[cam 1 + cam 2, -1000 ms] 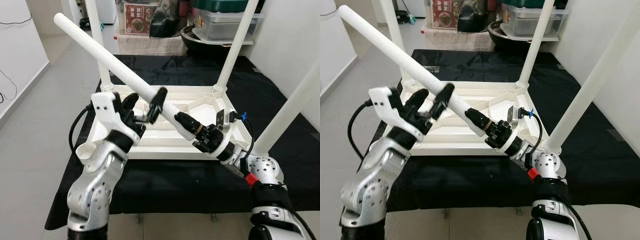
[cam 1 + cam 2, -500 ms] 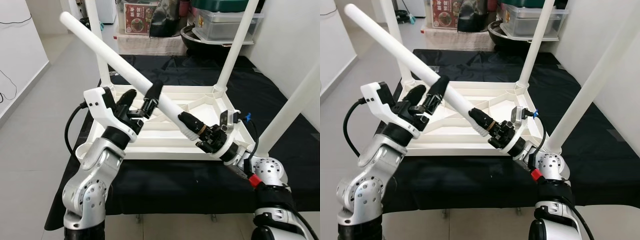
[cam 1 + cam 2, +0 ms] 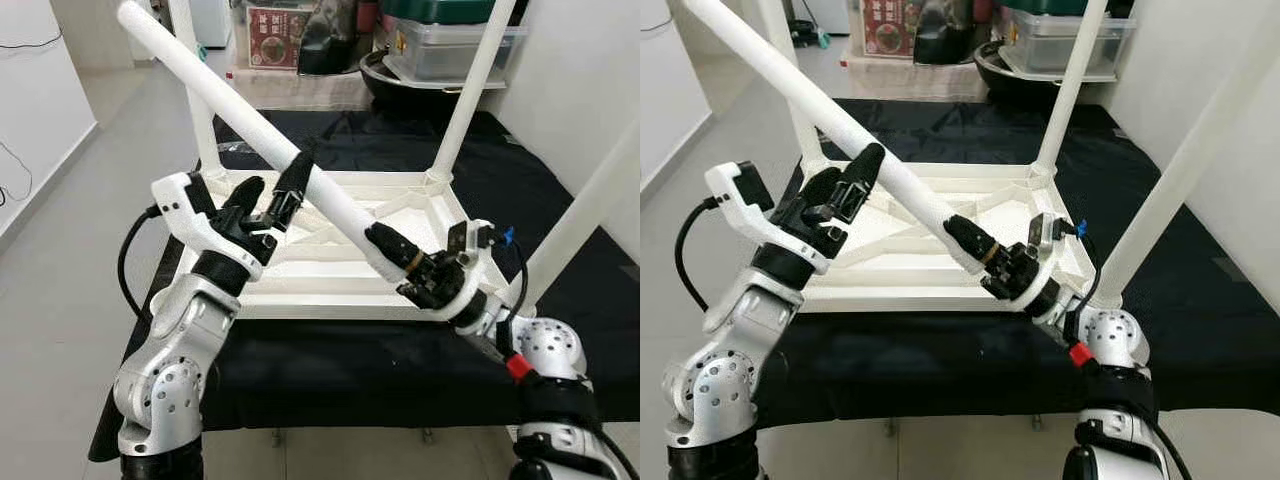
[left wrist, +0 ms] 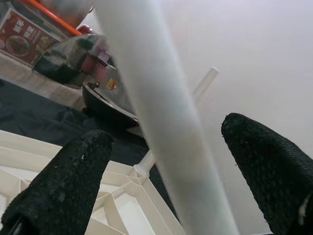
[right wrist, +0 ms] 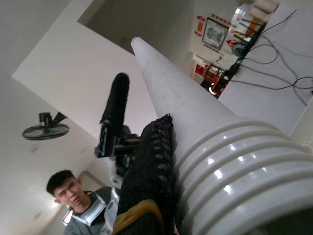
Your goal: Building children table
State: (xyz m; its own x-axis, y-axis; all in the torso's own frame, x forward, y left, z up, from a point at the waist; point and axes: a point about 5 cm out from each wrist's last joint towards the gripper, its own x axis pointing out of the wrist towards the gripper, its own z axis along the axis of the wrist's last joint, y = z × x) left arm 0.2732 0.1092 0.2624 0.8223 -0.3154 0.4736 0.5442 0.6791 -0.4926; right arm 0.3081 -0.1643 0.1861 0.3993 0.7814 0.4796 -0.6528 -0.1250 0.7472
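One long white table leg (image 3: 250,115), ribbed at its end.

Arms were perforated silver shells with white wrist brackets, black cables, long textured black fingers (image 4: 73,181), red ring at the right elbow.

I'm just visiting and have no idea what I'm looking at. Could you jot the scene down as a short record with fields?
Work: white table lying upside down on a black cloth
Fitted legs: three stand up from its corners, e.g. one at the far right
Loose leg: held slanted above the table
Right gripper: shut on the loose leg's ribbed lower end
Left gripper: open, fingers either side of the leg's middle
Background: storage boxes, tiled floor
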